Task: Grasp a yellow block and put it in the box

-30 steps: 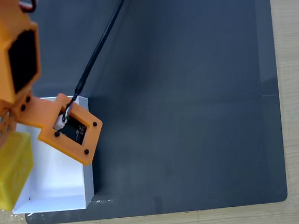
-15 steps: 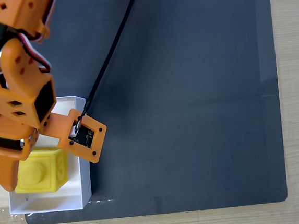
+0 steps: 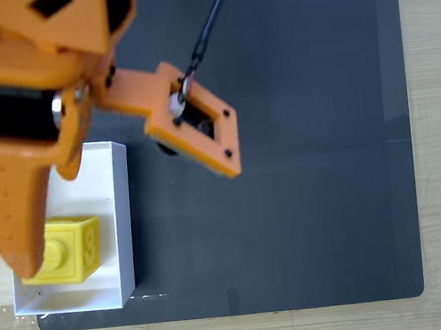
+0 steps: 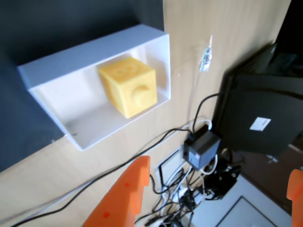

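Observation:
The yellow block [image 3: 72,250] lies inside the white box [image 3: 123,220], at the end nearer the bottom of the fixed view, with its stud face turned up. In the wrist view the yellow block [image 4: 129,85] rests on the floor of the box [image 4: 94,47], and nothing touches it. My gripper [image 4: 218,170] is open. Its two orange fingers stand far apart at the bottom of the wrist view, below the box and clear of it. In the fixed view one orange finger [image 3: 21,221] hangs high over the left side of the box and hides part of the block.
The box stands at the lower left corner of a dark grey mat [image 3: 298,166] on a wooden table [image 3: 432,115]. A black cable [image 3: 208,27] runs to the orange camera mount [image 3: 198,128]. Beyond the table edge are a black device [image 4: 258,109] and tangled cables [image 4: 194,189].
The gripper lowered the block into the box, let go of it and has risen, now looming larger in the fixed view. The block stays in the box.

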{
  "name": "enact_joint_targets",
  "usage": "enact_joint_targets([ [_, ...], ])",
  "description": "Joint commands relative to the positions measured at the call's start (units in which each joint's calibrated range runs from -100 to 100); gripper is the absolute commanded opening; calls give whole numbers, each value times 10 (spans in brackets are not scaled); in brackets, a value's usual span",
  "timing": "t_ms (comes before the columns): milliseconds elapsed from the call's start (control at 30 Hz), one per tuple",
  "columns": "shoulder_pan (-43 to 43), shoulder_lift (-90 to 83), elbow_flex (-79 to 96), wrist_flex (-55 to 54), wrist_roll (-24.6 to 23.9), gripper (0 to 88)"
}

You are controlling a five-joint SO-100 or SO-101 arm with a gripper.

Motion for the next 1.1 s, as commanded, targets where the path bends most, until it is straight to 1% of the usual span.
enact_joint_targets([
  [0, -39, -157, 24, 160, -2, 312],
  [67, -69, -229, 69, 222, -2, 312],
  [133, -96, -303, 137, 234, 0, 313],
  [267, -130, -470, 318, 203, 3, 316],
  [367, -130, -592, 464, 130, 4, 312],
  [400, -131, -627, 513, 104, 12, 306],
  [467, -136, -697, 607, 61, 28, 253],
  [533, -137, -756, 689, 18, 36, 151],
  [600, -137, -806, 763, -12, 41, 15],
  [633, -137, -832, 799, -20, 42, 4],
  [700, -139, -877, 864, -32, 37, 30],
  [867, -172, -965, 1022, -29, 36, 10],
  [933, -174, -971, 1074, -29, 32, 10],
  [1067, -172, -967, 1139, -29, -16, 10],
])
